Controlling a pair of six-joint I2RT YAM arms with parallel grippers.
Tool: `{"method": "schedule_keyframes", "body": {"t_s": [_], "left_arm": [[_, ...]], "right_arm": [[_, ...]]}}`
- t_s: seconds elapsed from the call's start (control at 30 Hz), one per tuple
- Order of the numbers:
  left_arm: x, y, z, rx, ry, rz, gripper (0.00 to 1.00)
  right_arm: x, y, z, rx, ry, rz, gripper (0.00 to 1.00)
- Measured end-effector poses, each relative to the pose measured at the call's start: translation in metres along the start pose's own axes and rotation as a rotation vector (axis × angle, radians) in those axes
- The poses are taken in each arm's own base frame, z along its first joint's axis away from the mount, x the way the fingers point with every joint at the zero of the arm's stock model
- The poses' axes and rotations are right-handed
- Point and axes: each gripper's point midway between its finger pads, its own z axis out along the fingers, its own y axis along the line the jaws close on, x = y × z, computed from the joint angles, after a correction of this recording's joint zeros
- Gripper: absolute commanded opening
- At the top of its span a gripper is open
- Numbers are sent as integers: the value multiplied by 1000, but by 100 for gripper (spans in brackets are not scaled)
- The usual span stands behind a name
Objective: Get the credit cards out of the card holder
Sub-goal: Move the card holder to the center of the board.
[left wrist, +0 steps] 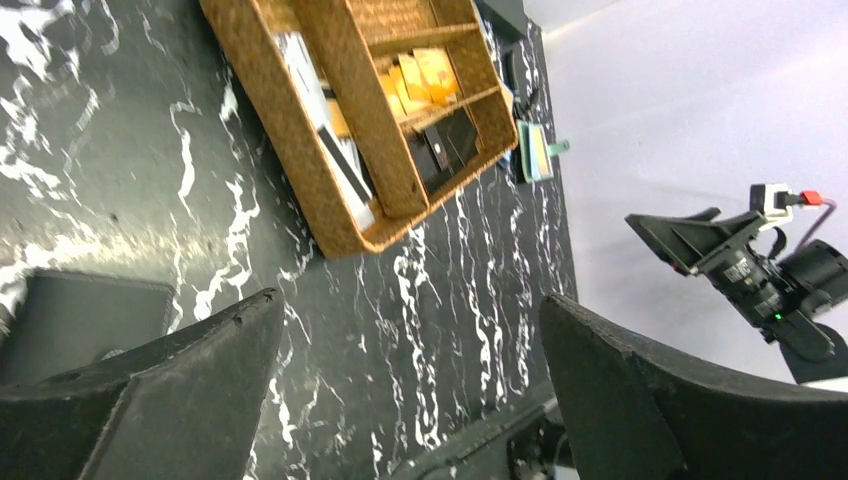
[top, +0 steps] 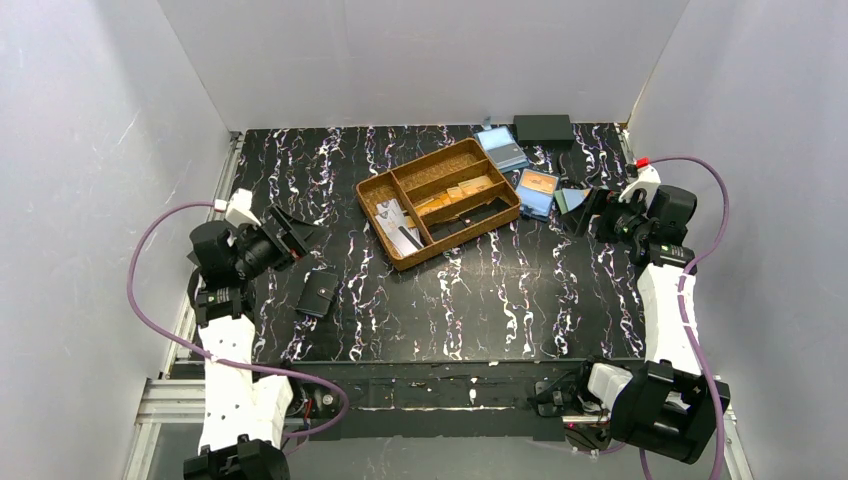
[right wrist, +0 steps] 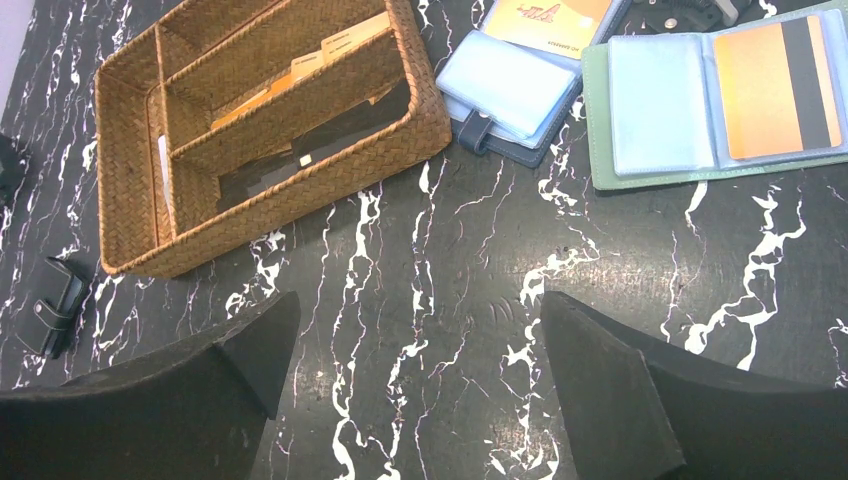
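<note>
Card holder (top: 318,293) near left claw (top: 298,235)

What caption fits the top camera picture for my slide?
Left claw and right claw hang open either side of a wicker tray; the black card holder lies near the left claw.

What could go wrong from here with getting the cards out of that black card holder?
One: the black card holder lies shut and flat on the dark marbled table near the open left gripper; a pinch on its thin edge could slip or just push it along. Two: the open right gripper hovers next to the blue holder and the grey-green holder, both showing orange cards, so it might take the wrong one.
</note>
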Motion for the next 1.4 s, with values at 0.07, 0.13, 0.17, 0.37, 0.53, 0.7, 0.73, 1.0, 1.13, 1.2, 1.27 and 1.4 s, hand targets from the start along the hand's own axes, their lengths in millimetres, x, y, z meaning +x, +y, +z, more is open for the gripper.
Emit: {"method": "schedule_keyframes", "body": {"t_s": [0.07, 0.13, 0.17, 0.37, 0.53, 0.7, 0.73, 1.0, 1.13, 1.2, 1.27, 1.4], "left_arm": [[12, 0, -2, 11, 35, -36, 98], [21, 0, -5, 20, 56, -52, 98], [24, -1, -6, 25, 60, -54, 98], [36, -1, -11, 29, 82, -58, 98], [46, 10, -11, -13, 122, -62, 98], [65, 32, -7, -143, 228, -58, 98], [67, 38, -7, -177, 247, -54, 98], [66, 64, -1, -383, 334, 48, 97], [60, 89, 3, -502, 375, 131, 89], [59, 103, 6, -550, 411, 172, 88], [58, 115, 11, -576, 453, 211, 85], [70, 133, 22, -584, 571, 263, 84]], "right_arm": [[0, 0, 0, 0, -1, 0, 100], [0, 0, 0, 0, -1, 1, 100], [0, 0, 0, 0, -1, 1, 100], [-1, 1, 0, -4, -1, 13, 100], [2, 5, 2, -38, 9, 3, 100], [16, 28, 5, -250, 50, -120, 100], [22, 32, 6, -293, 62, -134, 100], [53, 50, 1, -489, 117, -194, 100], [55, 55, -2, -528, 111, -207, 100], [54, 57, -2, -539, 107, -212, 100], [54, 58, -3, -545, 104, -216, 100], [53, 59, -5, -542, 97, -233, 100]]}}
